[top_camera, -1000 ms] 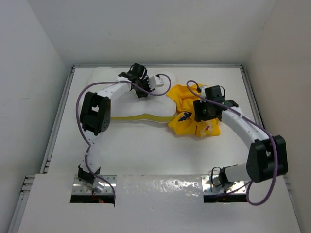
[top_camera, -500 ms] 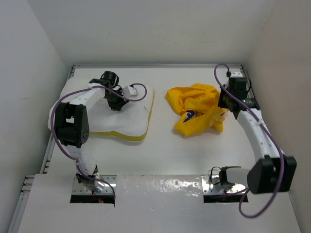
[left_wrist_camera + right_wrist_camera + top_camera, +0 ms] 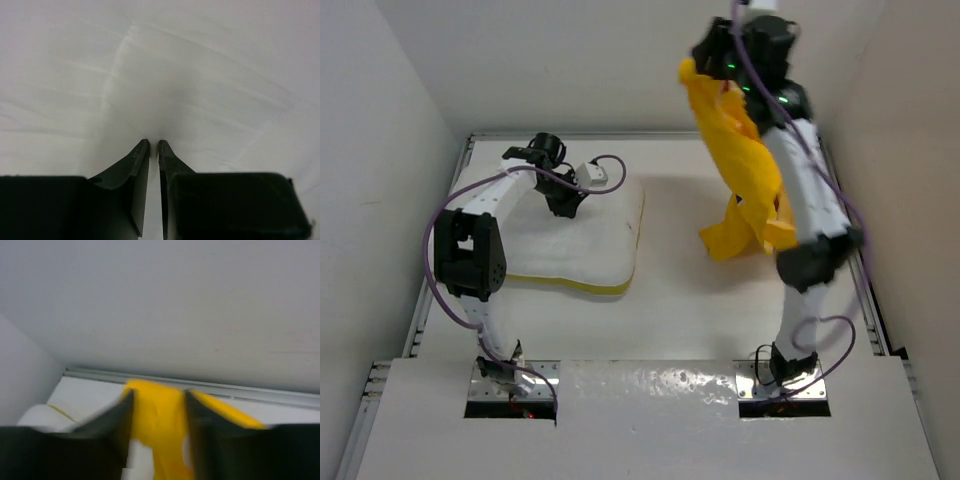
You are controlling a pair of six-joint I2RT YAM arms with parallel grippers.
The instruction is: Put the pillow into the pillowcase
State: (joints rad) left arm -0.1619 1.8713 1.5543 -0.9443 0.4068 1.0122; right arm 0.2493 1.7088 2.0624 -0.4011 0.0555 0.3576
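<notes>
Moved: pillowcase [image 3: 745,170], off the table since half a second ago; it now hangs bunched, high and right of the pillow [image 3: 570,240].
Pillow: lies flat, yellow band along its near edge.
Right gripper [image 3: 156,400]: clamped on the pillowcase top, well right of the pillow.
Left gripper [image 3: 154,145]: on the pillow's far part, jaws nearly together, seemingly pinching its cover.
Your step: let the case hang until its mouth shows, then bring that mouth to the pillow's right edge.

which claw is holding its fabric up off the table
The right claw, raised high with the yellow pillowcase dangling from it; the left claw is down pinching the white pillow.
</notes>
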